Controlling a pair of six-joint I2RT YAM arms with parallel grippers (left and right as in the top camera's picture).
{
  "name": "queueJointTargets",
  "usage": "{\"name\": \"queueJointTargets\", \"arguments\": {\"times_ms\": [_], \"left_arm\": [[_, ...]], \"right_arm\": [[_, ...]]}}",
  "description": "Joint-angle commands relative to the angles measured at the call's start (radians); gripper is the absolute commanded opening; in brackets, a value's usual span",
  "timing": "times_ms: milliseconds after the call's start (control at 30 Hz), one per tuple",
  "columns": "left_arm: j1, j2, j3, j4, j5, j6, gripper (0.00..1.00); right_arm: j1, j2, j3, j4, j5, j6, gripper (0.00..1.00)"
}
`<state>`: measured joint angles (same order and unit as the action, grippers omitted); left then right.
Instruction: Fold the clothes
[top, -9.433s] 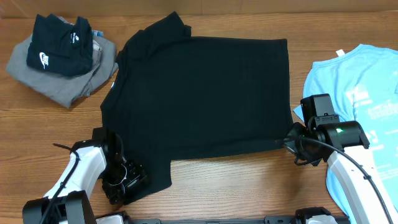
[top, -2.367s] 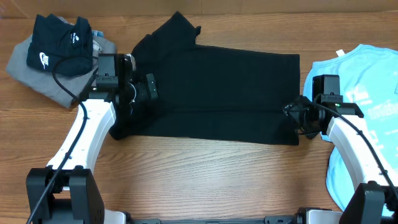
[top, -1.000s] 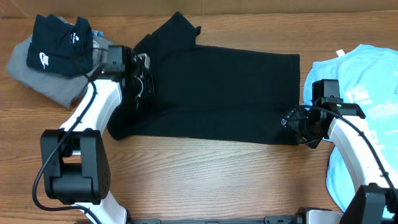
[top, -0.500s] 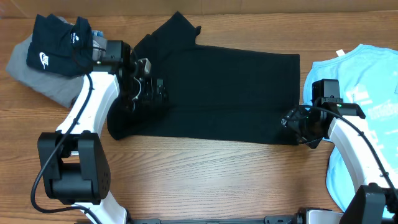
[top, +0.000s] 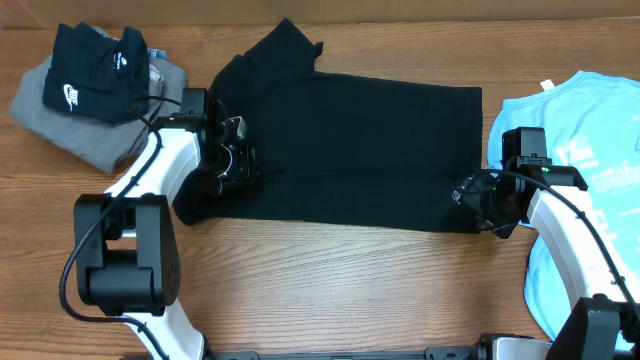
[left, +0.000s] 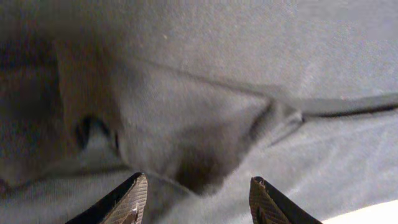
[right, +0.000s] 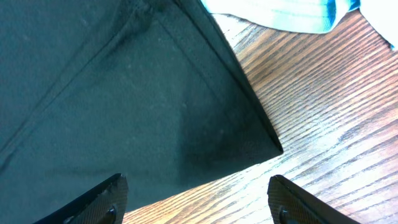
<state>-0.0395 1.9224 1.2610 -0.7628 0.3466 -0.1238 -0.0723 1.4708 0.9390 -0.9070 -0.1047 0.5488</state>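
Note:
The clothes, a plain black T-shirt (top: 360, 150), lie folded lengthwise across the middle of the table, with a sleeve sticking up at the back left. My left gripper (top: 238, 162) sits low over the shirt's left end. In the left wrist view its jaws (left: 199, 199) stand apart over rumpled black cloth (left: 205, 112), with nothing pinched between them. My right gripper (top: 472, 200) hovers at the shirt's near right corner. It is open (right: 199, 202), and the shirt's corner (right: 124, 93) and bare wood show between its fingers.
A grey folded garment (top: 90, 145) lies at the back left with a smaller black swoosh garment (top: 95, 75) on top. A light blue T-shirt (top: 580, 130) (right: 280, 12) lies at the right, close to my right arm. The wooden table (top: 330, 290) shows in front.
My left gripper has partly closed and moved well away from the near edge, over the shirt's left end. The right gripper has opened and moved a little.

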Motion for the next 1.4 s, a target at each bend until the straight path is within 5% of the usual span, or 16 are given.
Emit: {"name": "queueJointTargets", "arguments": {"times_ms": [0,133,633,867,967,1367], "left_arm": [[-0.001,0.043,-0.006,0.011,-0.011,0.004,0.45],[-0.001,0.058,-0.004,0.028,0.029,0.004,0.04],[-0.018,0.056,0.213,0.044,0.116,-0.011,0.04],[-0.077,0.062,0.212,0.126,0.102,-0.003,0.14],[-0.095,0.062,0.212,0.120,0.071,-0.003,0.59],[0.032,0.062,0.214,-0.127,-0.175,0.000,0.56]], "right_arm": [[-0.006,-0.026,0.018,0.003,-0.002,-0.007,0.75],[-0.006,-0.026,0.018,0.003,-0.002,-0.007,0.75],[-0.006,-0.026,0.018,0.011,-0.002,-0.007,0.75],[-0.006,-0.026,0.018,0.011,-0.002,-0.007,0.75],[-0.006,-0.026,0.018,0.010,-0.002,-0.007,0.76],[-0.006,-0.026,0.018,-0.016,-0.002,-0.007,0.79]]}}
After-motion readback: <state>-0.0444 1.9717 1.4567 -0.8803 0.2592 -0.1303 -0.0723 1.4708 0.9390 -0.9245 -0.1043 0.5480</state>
